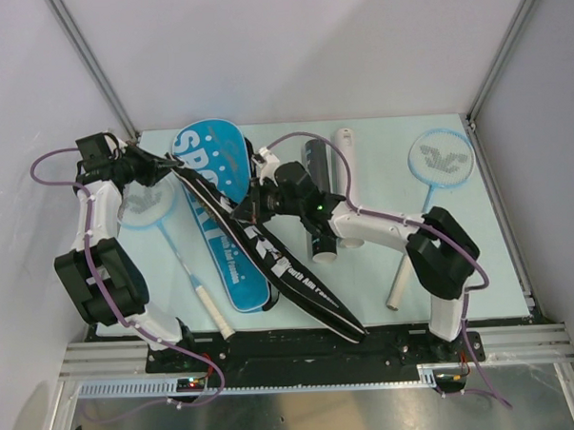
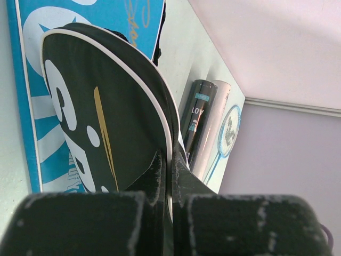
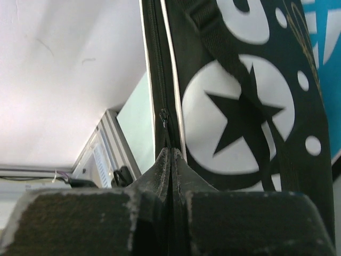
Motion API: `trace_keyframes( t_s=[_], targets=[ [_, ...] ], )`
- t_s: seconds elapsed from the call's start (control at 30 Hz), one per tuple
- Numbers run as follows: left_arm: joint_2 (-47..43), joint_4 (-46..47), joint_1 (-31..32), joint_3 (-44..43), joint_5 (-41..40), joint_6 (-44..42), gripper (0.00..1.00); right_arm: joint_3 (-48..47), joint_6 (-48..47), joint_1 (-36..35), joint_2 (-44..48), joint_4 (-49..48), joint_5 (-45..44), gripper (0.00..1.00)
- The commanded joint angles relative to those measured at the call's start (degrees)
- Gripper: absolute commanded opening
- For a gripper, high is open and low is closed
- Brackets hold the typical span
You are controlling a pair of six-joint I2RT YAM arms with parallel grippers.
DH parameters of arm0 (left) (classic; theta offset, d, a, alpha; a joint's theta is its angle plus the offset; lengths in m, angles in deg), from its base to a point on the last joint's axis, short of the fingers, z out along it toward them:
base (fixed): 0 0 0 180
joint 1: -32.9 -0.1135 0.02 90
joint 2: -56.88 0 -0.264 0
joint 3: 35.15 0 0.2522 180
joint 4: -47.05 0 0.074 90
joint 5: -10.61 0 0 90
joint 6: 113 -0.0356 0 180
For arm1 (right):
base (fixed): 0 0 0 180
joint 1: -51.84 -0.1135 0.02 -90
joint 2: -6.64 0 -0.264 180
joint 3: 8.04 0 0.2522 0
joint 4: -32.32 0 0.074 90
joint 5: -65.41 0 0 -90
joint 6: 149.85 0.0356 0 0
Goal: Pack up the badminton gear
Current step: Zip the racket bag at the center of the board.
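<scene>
Gripping black cover [image 2: 117, 122], L claw [image 2: 169, 160] clamped on rim, R claw [image 3: 170, 154] clamped at zip.

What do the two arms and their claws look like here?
The left arm and right arm have white links and bulky black joint housings, with a purple cable running along each. A small green light glows on the right arm. The left claw and right claw are black with whitish scuffs.

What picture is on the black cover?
The cover shows a black star in a white circle; right wrist view.
</scene>
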Motion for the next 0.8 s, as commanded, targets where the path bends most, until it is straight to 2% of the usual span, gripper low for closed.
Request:
trace_keyframes(
  t_s=[0.0,0.4,0.63,0.77],
  targets=[
    [0.2,-2.1,-0.1,1.1,-0.7,0.4,0.0,5.8,0.5,-1.3,7.9,5.7,-0.6,0.0],
    [1.9,-2.1,-0.2,-3.0,-2.8,2.2,0.0,17.4,1.5,-3.7,25.0,29.0,-15.4,0.0],
    [3.4,-2.1,-0.2,-5.4,-5.0,2.7,0.0,26.4,8.5,-4.8,38.9,43.5,-28.2,0.0],
    [4.1,-2.2,-0.2,-6.3,-5.5,2.6,0.0,30.7,13.3,-3.2,45.8,52.6,-32.4,0.0]
  ],
)
